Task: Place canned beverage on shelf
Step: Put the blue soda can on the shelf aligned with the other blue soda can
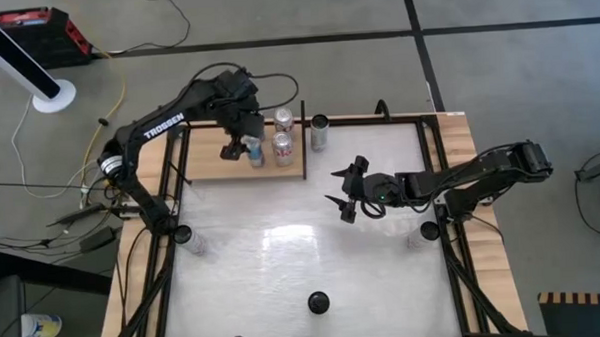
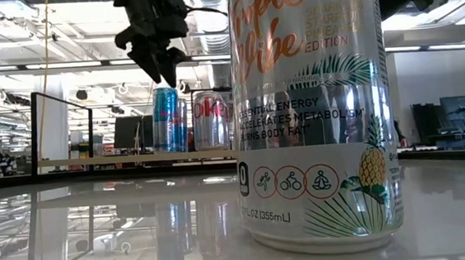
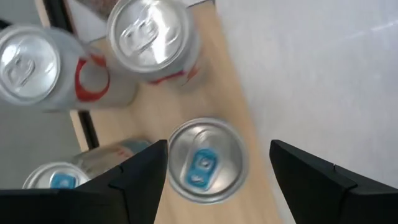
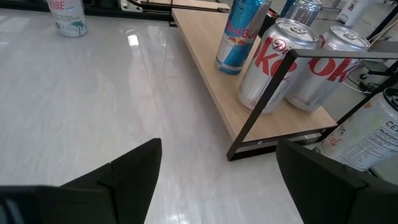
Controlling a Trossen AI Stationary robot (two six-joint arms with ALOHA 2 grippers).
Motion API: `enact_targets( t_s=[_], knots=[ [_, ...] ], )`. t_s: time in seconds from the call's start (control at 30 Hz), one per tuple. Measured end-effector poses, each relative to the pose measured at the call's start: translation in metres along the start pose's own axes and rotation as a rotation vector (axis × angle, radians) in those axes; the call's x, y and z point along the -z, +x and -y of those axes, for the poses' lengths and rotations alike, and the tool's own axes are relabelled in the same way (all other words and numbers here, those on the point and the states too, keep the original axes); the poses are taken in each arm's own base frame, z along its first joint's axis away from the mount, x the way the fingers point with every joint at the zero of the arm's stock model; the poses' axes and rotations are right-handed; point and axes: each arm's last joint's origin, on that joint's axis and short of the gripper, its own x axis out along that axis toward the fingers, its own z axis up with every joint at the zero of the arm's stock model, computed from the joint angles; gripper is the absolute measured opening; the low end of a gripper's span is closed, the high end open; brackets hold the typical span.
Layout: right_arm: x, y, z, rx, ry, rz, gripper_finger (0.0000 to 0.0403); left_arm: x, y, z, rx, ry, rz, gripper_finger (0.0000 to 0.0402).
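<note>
Glossy white table (image 1: 283, 259), shelf (image 1: 205, 164) at far-left corner. Left gripper (image 1: 241, 149) hovered spread over blue can (image 1: 254, 152) standing on shelf's near edge. Right gripper (image 1: 347, 192) spread, idle mid-table. Best lift straight up, not nudging Coke cans (image 1: 282, 147).

From my remote station, I see a glossy white counter (image 1: 313, 248), a red toolbox (image 1: 37, 35) on the grey floor, a white stand base (image 1: 53, 95) nearby, and cables (image 1: 91, 201) trailing beside the frame.
</note>
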Motion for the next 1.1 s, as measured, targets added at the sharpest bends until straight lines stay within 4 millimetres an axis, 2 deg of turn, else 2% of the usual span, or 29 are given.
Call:
enact_targets(
  t_s=[0.23,0.37,0.5,0.6,0.83,1.1],
  knots=[
    [0.0,0.0,0.0,0.0,0.0,0.0,0.034,-0.021,-0.018,0.027,0.025,0.043,0.084,0.0268],
    [0.0,0.0,0.0,0.0,0.0,0.0,0.034,-0.025,-0.014,0.043,0.119,0.008,0.053,0.0253],
    [0.0,0.0,0.0,-0.001,0.0,0.0,0.034,-0.024,0.004,0.055,0.16,0.018,-0.016,0.0208],
    [0.0,0.0,0.0,-0.002,0.006,0.0,0.034,-0.024,0.009,0.061,0.153,0.032,-0.044,0.0161],
    [0.0,0.0,0.0,-0.002,0.01,-0.001,0.034,-0.011,0.028,0.069,0.175,0.046,-0.102,0.002],
    [0.0,0.0,0.0,-0.002,0.014,-0.003,0.034,-0.009,0.034,0.059,0.071,0.107,-0.094,0.0]
  ],
)
